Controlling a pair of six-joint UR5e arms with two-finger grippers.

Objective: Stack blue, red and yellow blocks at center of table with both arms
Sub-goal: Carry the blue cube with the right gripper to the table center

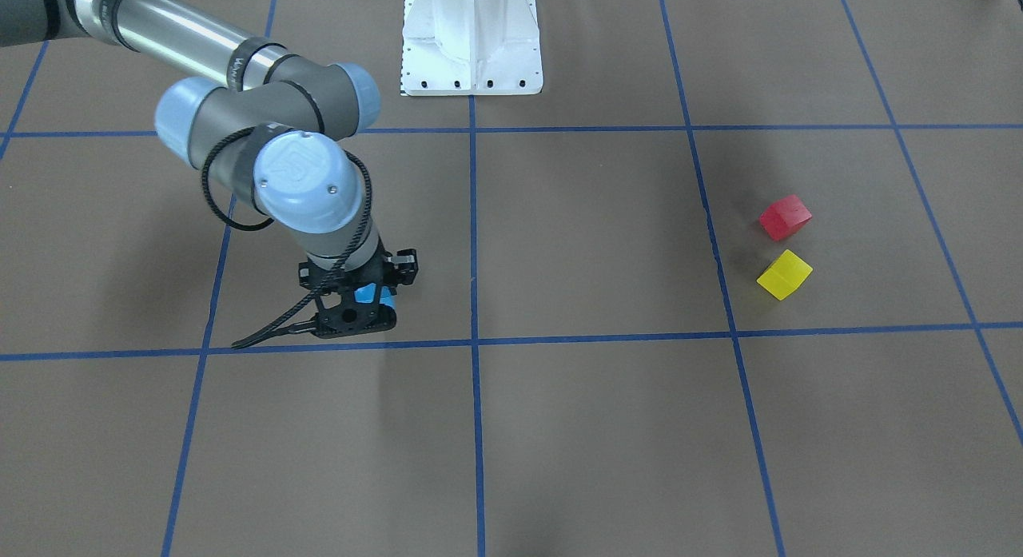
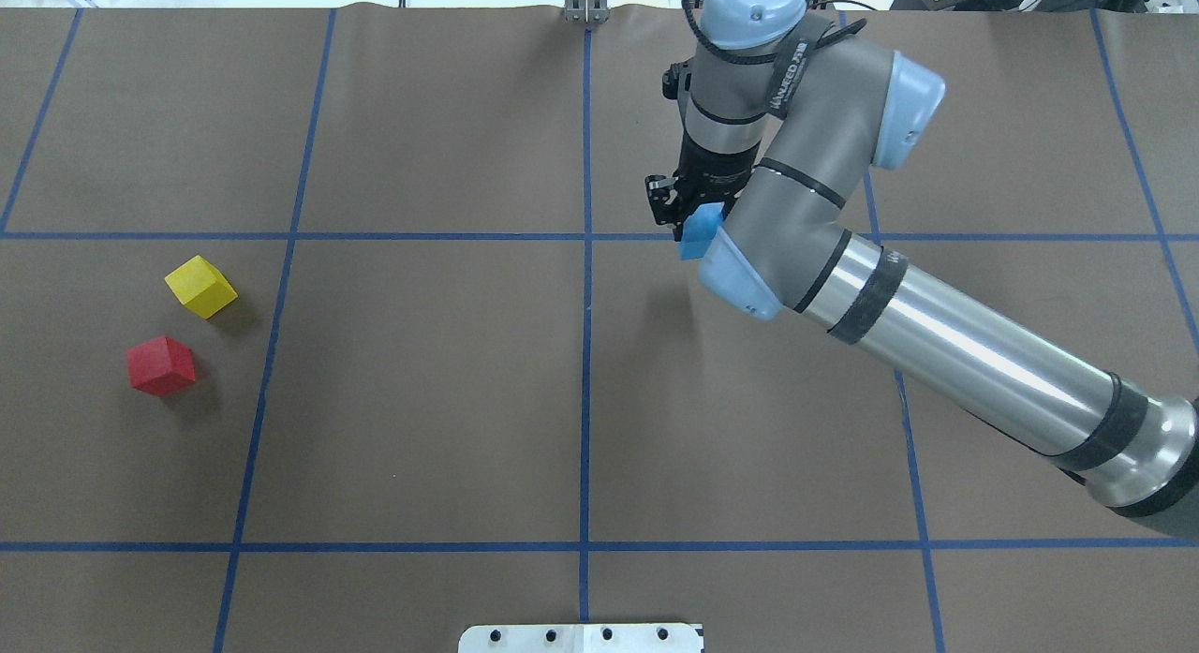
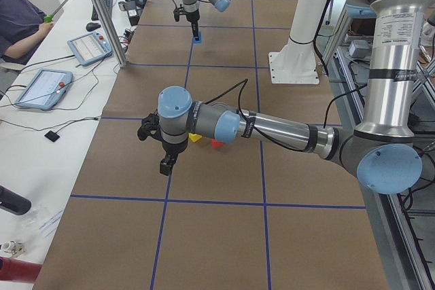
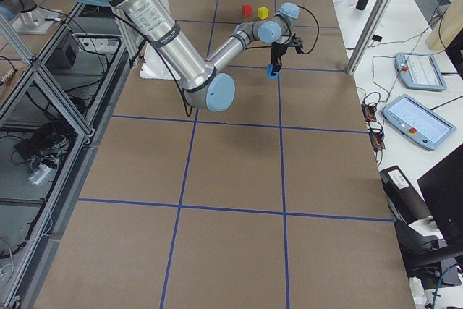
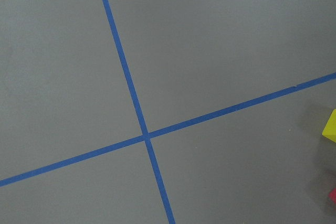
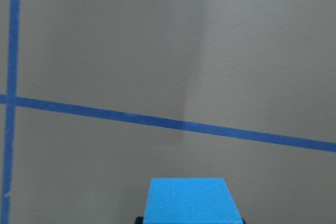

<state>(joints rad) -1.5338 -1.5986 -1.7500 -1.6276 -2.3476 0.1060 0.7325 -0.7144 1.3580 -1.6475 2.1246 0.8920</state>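
Note:
The blue block [image 1: 374, 294] is clamped in my right gripper [image 1: 369, 303], which points down close to the table [image 1: 599, 237], just right of its centre line in the overhead view. The same blue block [image 2: 699, 235] shows below the wrist, and it fills the bottom of the right wrist view [image 6: 189, 200]. The red block [image 2: 161, 364] and the yellow block [image 2: 200, 286] lie side by side, apart, on the left half. My left gripper [image 3: 166, 164] hangs in the air near them; I cannot tell whether it is open or shut. The left wrist view catches only the edges of both blocks.
The white bolted pedestal [image 1: 471, 41] stands at the robot's side of the table. Along the far edge runs a white bench with tablets [image 3: 44, 87], metal posts [image 3: 102, 15] and a seated person [image 3: 20, 22].

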